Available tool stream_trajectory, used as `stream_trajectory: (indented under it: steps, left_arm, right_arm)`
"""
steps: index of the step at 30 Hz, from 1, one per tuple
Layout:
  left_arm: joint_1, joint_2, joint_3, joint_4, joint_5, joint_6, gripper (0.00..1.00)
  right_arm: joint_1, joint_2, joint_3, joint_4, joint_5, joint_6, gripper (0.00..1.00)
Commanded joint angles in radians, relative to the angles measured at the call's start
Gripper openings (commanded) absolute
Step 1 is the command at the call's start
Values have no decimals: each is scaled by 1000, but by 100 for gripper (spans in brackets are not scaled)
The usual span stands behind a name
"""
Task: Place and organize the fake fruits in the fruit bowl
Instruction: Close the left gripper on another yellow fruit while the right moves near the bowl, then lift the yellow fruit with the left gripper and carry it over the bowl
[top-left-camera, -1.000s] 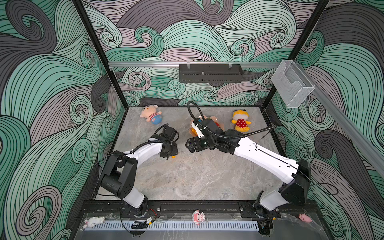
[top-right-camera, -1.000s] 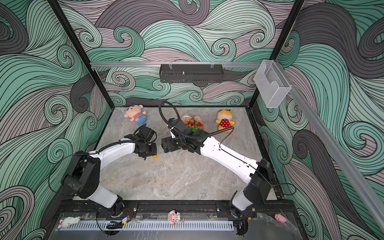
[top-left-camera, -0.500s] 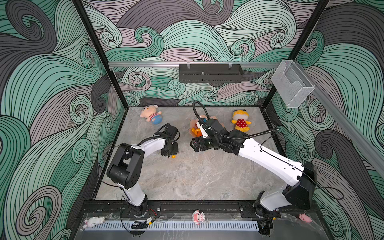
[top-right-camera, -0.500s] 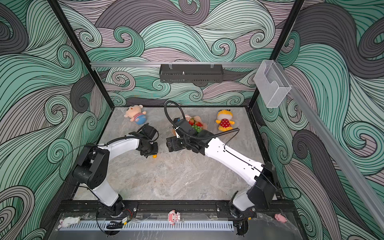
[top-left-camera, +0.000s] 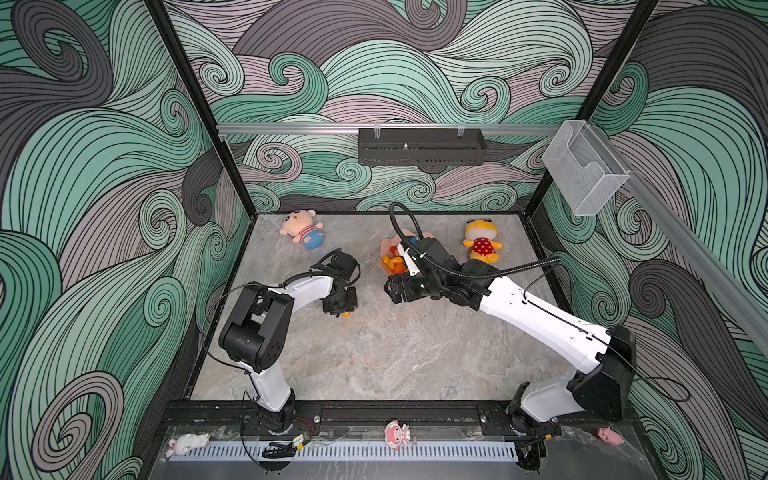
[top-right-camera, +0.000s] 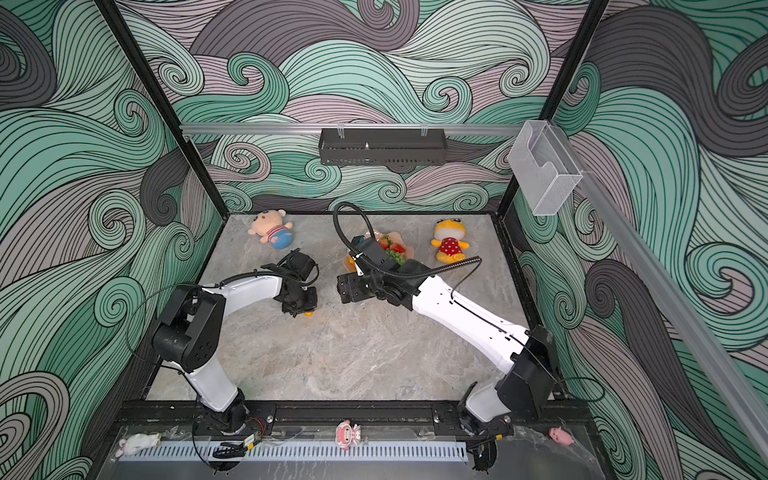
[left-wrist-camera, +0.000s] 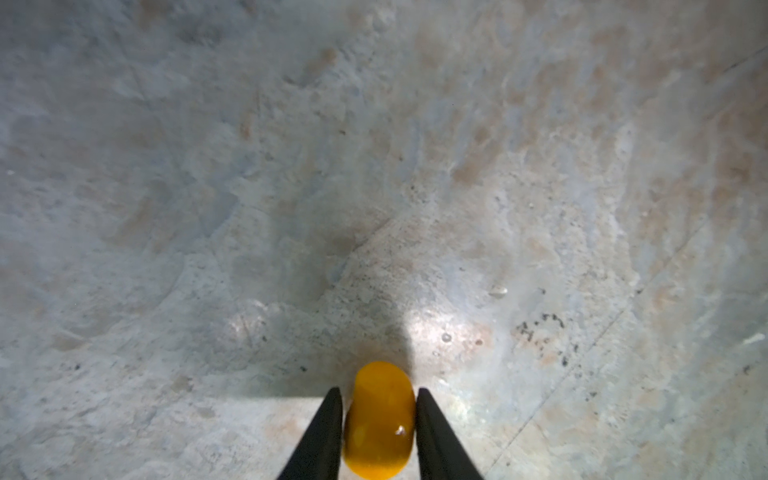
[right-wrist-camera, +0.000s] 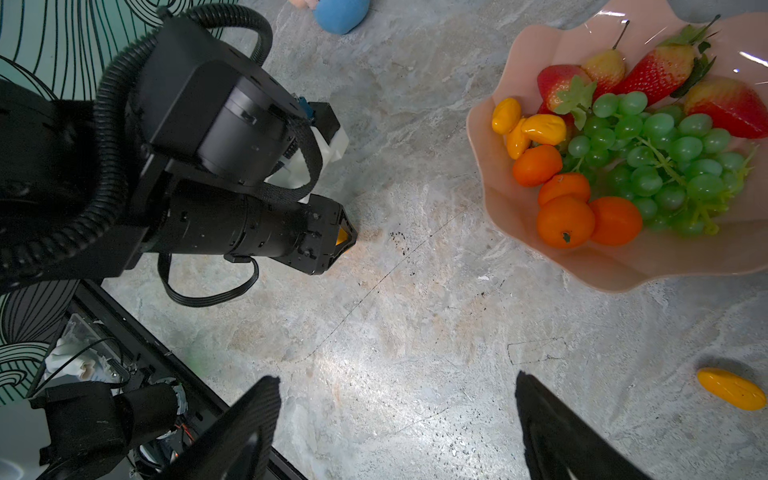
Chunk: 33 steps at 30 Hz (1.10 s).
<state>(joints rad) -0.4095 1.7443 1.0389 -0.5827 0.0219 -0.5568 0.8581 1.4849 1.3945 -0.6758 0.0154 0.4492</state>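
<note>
Pick-up step: the left gripper clamps a yellow kumquat on the marble table, a finger against each side. The right gripper hangs wide apart and empty (a second kumquat lies loose nearby). The next move is likely a lift and carry to the well-filled pink fruit bowl.

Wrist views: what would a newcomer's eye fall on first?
The pink bowl, heaped with grapes, strawberries and tangerines, sits at the table's back. Left of it, the left gripper pinches a kumquat between its fingers. A stray kumquat lies beside the bowl.
</note>
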Motion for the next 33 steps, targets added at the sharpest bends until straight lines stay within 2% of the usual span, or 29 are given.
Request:
stream_trajectory:
  steps: [1,17,33]
  left_arm:
    - [5,17,16,-23,12,0,33]
    - [5,9,10,-29,17,-2,30]
    - [0,-125,19,-93,13,9,28]
  right_arm:
    - [-7,-24,-11,-5,4,3,89]
    - [-16,-41,-31,-2,4,15,88]
    - [-65,-102,-123,16,7,53,88]
